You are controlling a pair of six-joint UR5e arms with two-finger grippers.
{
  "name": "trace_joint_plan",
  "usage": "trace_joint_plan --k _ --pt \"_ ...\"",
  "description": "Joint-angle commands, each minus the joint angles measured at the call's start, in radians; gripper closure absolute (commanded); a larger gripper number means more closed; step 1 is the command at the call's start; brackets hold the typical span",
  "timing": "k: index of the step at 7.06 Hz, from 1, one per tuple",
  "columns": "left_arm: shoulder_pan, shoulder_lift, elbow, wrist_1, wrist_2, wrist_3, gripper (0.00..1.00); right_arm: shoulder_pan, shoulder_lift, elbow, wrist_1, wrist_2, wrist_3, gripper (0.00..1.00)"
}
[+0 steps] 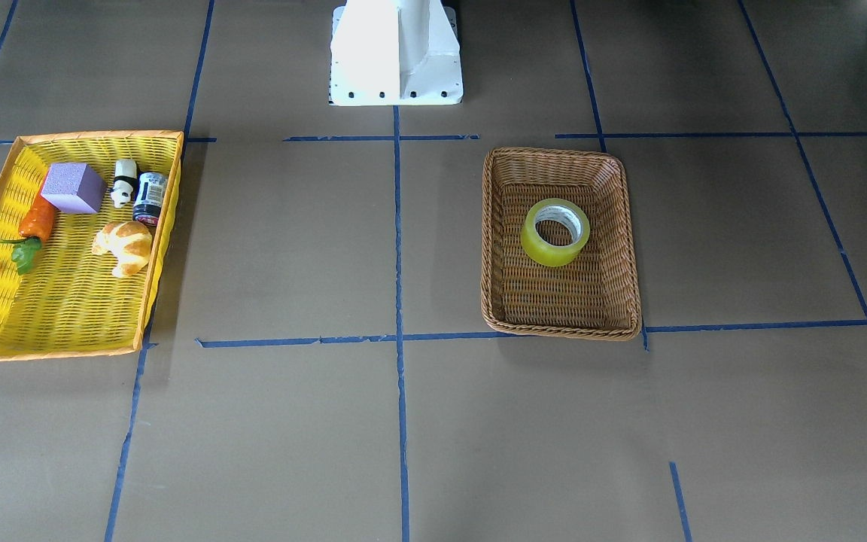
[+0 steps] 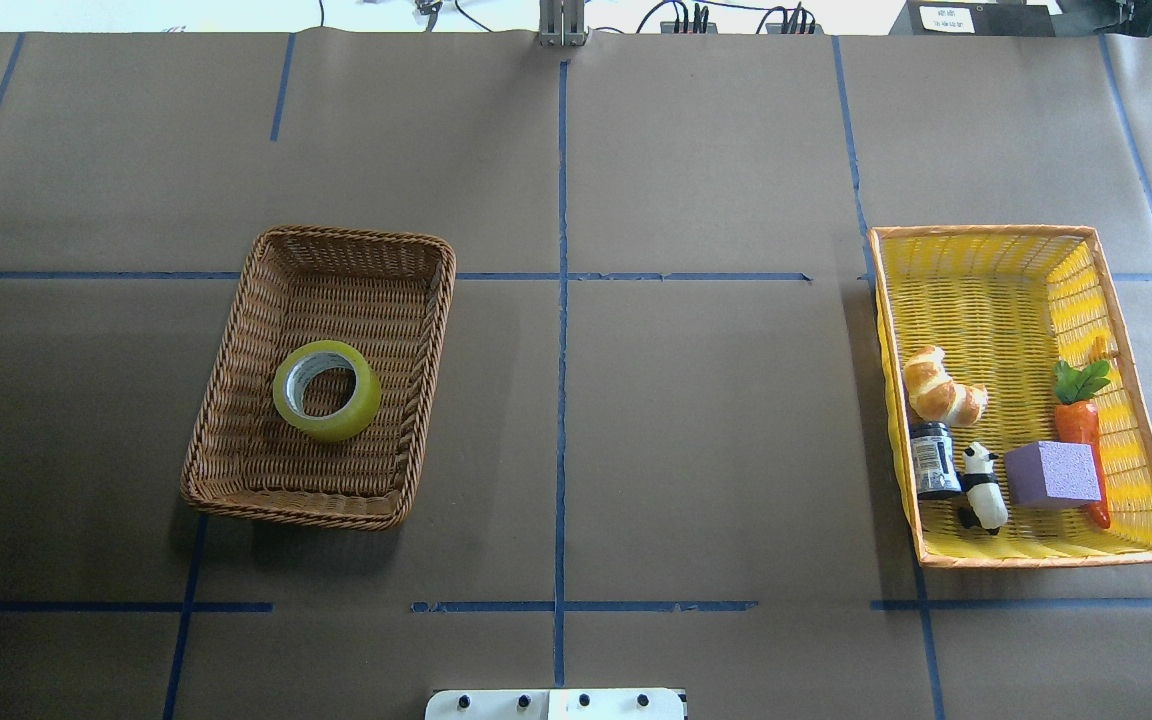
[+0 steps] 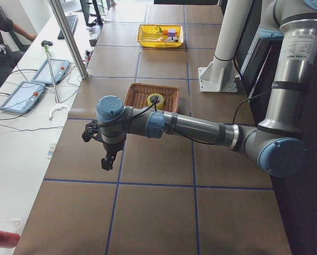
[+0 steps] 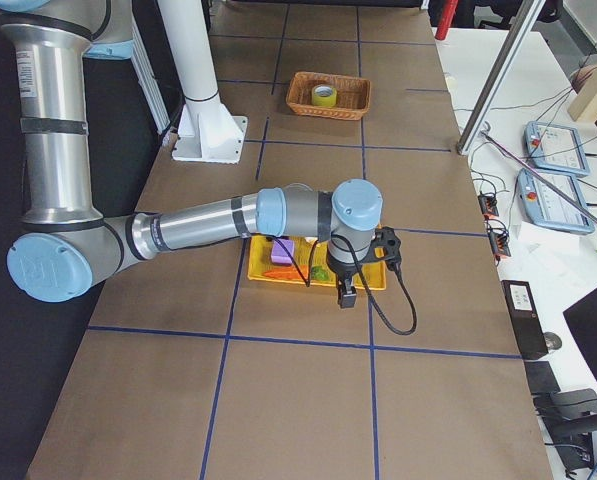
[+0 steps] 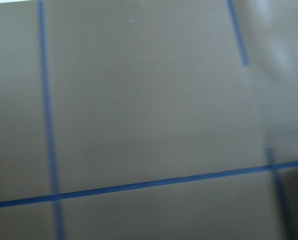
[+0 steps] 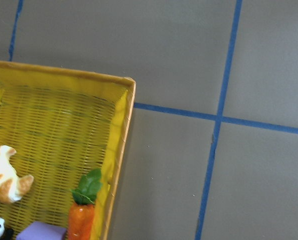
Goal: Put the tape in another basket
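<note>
The tape (image 2: 336, 425), a yellow translucent roll with a white core, lies flat in the brown wicker basket (image 2: 336, 240). Both also show in the front view, the tape (image 1: 546, 254) inside the basket (image 1: 561, 154). My left gripper (image 3: 106, 159) shows only in the exterior left view. It hangs above the bare table, nearer the camera than the basket (image 3: 137, 93). My right gripper (image 4: 346, 293) shows only in the exterior right view. It hangs over the near edge of the yellow tray (image 4: 378, 280). I cannot tell whether either is open or shut.
The yellow tray (image 2: 986, 300) holds a croissant (image 2: 941, 388), a small jar (image 2: 932, 460), a panda figure (image 2: 981, 485), a purple block (image 2: 1051, 473) and a carrot (image 2: 1078, 420). Blue tape lines cross the brown table cover. The robot's white base (image 1: 396, 53) stands between the baskets.
</note>
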State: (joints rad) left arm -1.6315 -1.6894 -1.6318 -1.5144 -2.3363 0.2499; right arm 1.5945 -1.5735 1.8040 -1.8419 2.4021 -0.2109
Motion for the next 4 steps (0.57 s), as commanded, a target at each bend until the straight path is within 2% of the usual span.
trace_joint_plan --k 1,4 --pt "-0.019 0.002 0.03 0.104 -0.003 0.043 0.0 0.009 -0.02 -0.019 -0.008 -0.004 -0.032 0.0" --pt "-0.018 0.046 0.01 0.123 -0.049 -0.045 0.0 0.004 -0.026 -0.04 0.003 -0.001 -0.031 0.0"
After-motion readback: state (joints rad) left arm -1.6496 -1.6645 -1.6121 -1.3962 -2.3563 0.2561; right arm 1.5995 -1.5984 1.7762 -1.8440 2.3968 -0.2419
